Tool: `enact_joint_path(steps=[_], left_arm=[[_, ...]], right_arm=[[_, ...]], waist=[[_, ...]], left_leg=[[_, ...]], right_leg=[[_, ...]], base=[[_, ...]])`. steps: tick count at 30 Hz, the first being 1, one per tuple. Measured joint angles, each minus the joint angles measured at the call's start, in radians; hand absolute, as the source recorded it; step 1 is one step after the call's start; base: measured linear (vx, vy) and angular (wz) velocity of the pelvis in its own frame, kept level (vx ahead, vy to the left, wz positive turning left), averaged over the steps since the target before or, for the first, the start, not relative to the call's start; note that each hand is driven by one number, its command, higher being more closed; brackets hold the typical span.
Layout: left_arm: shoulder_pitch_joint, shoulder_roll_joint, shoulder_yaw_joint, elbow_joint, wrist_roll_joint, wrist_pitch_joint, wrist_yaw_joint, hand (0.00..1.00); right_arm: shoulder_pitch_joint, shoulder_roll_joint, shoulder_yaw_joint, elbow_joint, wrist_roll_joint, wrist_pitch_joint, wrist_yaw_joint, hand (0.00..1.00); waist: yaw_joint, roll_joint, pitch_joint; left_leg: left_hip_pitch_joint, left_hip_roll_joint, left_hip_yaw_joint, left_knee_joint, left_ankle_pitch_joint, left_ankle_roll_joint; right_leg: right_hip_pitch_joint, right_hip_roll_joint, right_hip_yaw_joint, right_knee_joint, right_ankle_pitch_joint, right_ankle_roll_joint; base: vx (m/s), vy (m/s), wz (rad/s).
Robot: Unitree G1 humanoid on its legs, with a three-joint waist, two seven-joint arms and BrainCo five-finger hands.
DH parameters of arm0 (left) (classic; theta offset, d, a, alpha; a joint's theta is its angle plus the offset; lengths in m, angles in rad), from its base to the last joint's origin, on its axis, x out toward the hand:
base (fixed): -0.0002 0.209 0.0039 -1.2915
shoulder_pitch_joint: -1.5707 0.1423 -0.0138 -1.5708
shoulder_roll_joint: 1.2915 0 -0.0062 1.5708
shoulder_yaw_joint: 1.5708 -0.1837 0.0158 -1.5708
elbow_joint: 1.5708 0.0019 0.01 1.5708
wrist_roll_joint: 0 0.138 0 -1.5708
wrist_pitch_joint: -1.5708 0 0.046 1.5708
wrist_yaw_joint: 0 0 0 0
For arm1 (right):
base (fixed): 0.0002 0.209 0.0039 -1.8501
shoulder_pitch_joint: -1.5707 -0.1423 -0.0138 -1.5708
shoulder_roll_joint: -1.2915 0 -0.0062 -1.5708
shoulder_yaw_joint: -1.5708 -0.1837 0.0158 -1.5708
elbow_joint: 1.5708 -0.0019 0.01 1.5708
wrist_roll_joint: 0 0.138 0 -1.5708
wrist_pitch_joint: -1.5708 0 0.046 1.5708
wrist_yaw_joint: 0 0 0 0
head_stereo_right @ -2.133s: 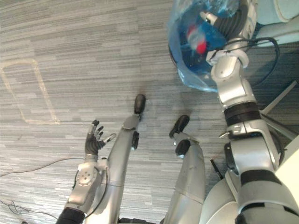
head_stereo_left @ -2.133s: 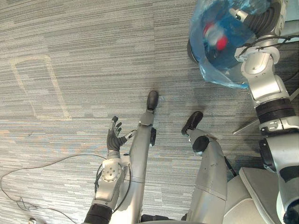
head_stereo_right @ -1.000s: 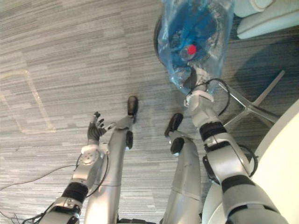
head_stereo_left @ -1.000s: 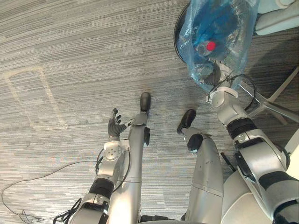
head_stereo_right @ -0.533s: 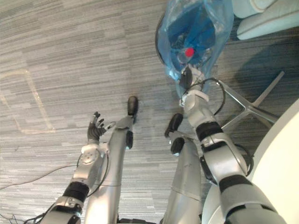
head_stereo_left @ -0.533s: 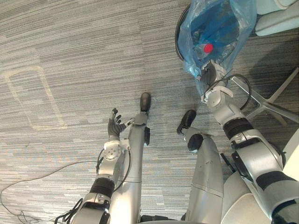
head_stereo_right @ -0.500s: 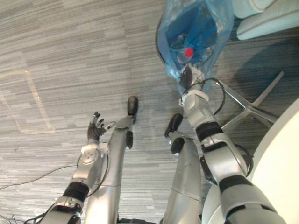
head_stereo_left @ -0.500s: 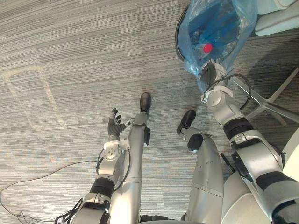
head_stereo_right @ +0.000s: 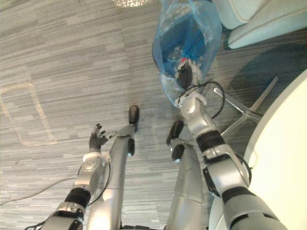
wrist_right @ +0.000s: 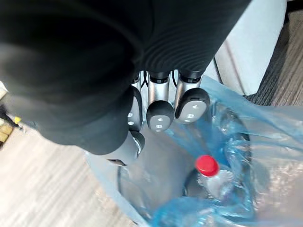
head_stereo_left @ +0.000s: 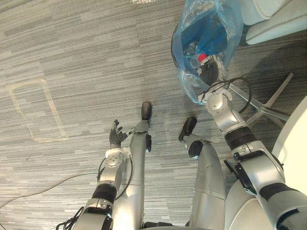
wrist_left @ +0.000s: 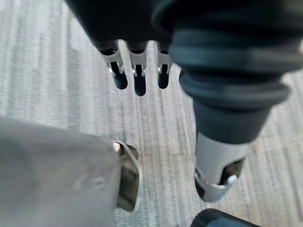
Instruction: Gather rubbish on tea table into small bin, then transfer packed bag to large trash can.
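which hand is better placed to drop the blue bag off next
Right. The right hand is curled on the blue bag, which sits in a bin with a bottle inside. The left hand is open and empty, low over the carpet, away from the bag.

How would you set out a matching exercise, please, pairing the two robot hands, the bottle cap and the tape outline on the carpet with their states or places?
Things:
1. left robot hand
2. right robot hand
3. bottle cap
4. tape outline

States or places:
A. red, inside the blue bag
B. pale, on the carpet to the robot's left
C. fingers curled on the blue bag
D. open, fingers spread above the carpet

Pairs: 1-D; 2-C; 3-A; 4-B.
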Motion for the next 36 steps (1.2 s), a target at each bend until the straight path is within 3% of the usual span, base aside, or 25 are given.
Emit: enact_joint_path(steps=[5,6,13,20,36], left_arm=[[0.003,0.001,-0.001,0.037,0.002,0.021,-0.002,0.0],[0.004,0.002,-0.001,0.04,0.002,0.022,-0.002,0.0],[0.005,-0.004,-0.001,0.067,0.018,0.024,-0.003,0.0],[0.005,-0.005,0.001,0.09,0.018,0.02,0.0,0.0],[-0.055,-0.016,0.013,0.084,-0.043,-0.042,0.023,0.0]], right_arm=[[0.041,0.032,-0.016,-0.068,0.031,-0.016,-0.002,1.0],[0.043,0.038,-0.021,-0.068,0.031,-0.016,-0.003,0.0],[0.067,0.046,-0.036,-0.068,0.015,-0.016,-0.007,0.0],[0.046,0.082,-0.036,0.037,-0.09,0.007,-0.017,0.0],[-0.106,0.091,-0.033,0.3,-0.209,0.065,-0.086,0.0]], waist=[[-0.001,-0.002,-0.001],[-0.001,-0.006,-0.004],[-0.002,-0.006,-0.004],[-0.001,-0.006,-0.004],[0.018,-0.004,-0.008]], left_leg=[[0.073,0.003,0.014,-0.054,0.007,0.006],[0.08,0.003,0.017,-0.062,0.009,0.006],[0.136,0.003,0.025,-0.123,0.025,0.004],[0.141,0.003,0.019,-0.157,0.036,-0.004],[-0.028,-0.014,-0.003,-0.078,0.034,-0.002]], right_leg=[[0.068,0.005,0.005,-0.057,0.016,0.004],[0.073,0.006,0.006,-0.066,0.02,0.004],[0.124,0.011,0.004,-0.117,0.031,0.005],[0.123,0.014,-0.004,-0.137,0.032,0.005],[-0.04,-0.008,-0.007,-0.041,0.011,0.003]], base=[[0.0,0.016,-0.07],[0.01,0.018,-0.05],[0.0,0.003,0.0],[0.0,-0.001,0.02],[-0.02,0.007,0.06]])
